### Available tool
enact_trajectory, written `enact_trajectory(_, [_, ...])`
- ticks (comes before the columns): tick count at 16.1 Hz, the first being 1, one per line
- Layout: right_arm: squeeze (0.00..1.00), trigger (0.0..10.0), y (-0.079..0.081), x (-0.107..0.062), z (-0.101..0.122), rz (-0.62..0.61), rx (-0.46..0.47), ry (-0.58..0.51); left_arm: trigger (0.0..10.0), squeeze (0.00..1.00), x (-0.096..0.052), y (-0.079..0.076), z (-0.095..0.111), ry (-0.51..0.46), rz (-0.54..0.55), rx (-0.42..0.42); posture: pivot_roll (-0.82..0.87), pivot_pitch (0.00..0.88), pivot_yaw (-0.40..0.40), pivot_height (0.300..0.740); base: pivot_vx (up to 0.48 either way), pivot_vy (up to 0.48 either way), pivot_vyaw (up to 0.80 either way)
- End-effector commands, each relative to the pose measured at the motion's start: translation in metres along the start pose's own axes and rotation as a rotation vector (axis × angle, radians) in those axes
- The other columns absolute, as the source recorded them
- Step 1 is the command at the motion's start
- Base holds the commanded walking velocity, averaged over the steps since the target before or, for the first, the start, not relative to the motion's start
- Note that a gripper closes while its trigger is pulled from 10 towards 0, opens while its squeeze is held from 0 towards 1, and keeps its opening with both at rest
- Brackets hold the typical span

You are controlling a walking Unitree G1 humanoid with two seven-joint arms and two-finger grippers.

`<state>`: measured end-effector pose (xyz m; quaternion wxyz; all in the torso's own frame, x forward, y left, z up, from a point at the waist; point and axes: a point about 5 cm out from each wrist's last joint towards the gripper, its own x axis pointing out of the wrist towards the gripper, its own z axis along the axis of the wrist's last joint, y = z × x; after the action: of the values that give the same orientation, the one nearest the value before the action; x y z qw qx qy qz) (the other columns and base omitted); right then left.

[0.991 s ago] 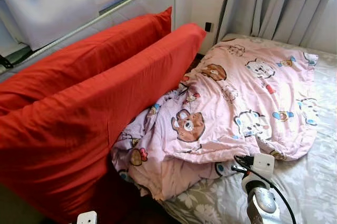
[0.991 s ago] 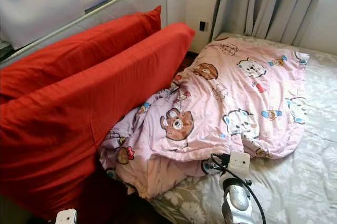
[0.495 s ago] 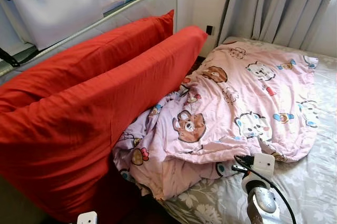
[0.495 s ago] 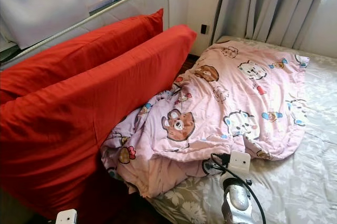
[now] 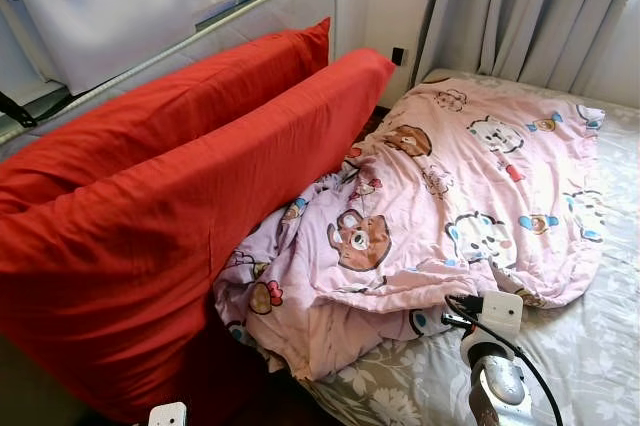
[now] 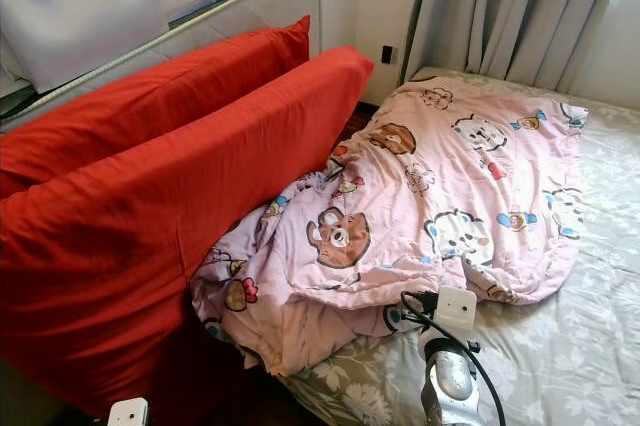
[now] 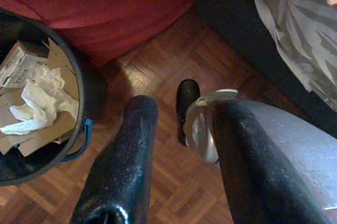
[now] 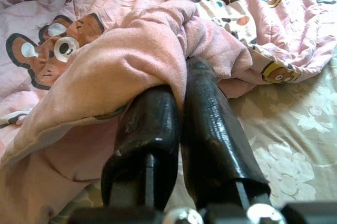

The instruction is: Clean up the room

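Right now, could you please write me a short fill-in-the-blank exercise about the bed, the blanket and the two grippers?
1. The right gripper is shut on a fold of the ____ blanket.
2. The two large pillows leaning by the headboard are ____.
3. Below the open left gripper, a bin of paper stands on the ____ floor.

Missing words: pink; red; wooden

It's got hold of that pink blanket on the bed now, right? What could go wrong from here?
The right end effector pinches just a thin fold of the blanket, so the cloth may slip free when pulled. The blanket's edge is tucked against the red pillows; a pull could drag them over. The black cable looping along the right arm lies near the bunched cloth and might snag.
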<state>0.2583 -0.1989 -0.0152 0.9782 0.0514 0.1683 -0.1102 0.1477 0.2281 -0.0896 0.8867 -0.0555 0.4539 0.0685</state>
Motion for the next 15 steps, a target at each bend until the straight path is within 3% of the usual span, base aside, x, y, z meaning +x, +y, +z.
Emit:
enact_trajectory(1, [0.00,10.0,0.0022,0.0016,0.0053,0.005,0.001,-0.030,10.0,0.00,-0.0018,0.0040,-0.0057,0.023,0.016,0.001,0.03,0.011,0.006,0.740,0.000,0.000,0.00])
enact_trajectory(15, [0.00,10.0,-0.0007,0.0023,0.0070,-0.014,-0.003,-0.037,10.0,0.00,-0.0015,0.0034,-0.0050,0.023,0.013,0.007,0.03,0.015,0.005,0.740,-0.158,0.000,0.00])
